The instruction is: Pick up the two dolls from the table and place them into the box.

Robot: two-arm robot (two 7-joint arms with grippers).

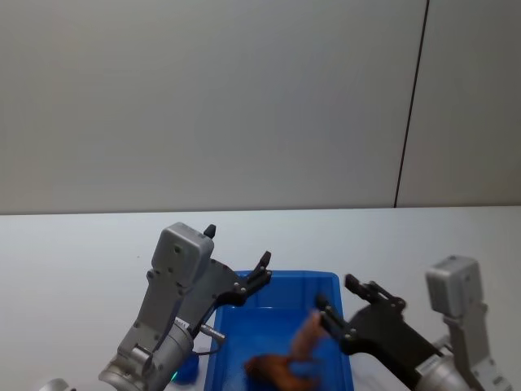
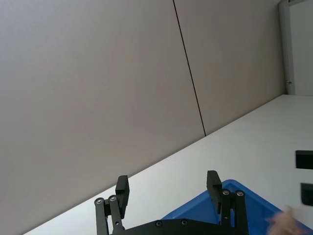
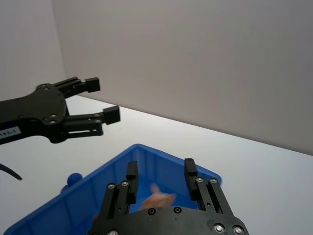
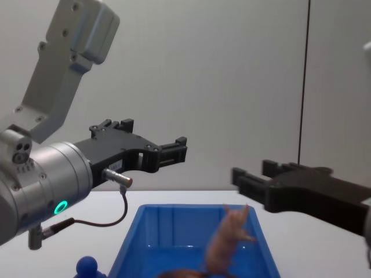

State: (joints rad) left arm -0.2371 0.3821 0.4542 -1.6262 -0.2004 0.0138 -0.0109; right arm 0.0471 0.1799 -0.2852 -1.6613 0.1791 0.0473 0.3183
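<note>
Pink pig (image 4: 228,243) blurry, long axis roughly upright, just below right end effector (image 1: 335,297), within right half of box (image 1: 301,277). That end effector partly open, gripping nothing. Lion (image 1: 273,371) lying on box floor, near side. Left end effector (image 1: 262,273) spread, nothing in it, over box's left rim. Room either side over tabletop (image 1: 81,244) to back off, I reckon.

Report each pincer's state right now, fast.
Left pincer: open, empty.
Right pincer: open, gripping nothing; the pink pig is loose just below it, over the blue box.
</note>
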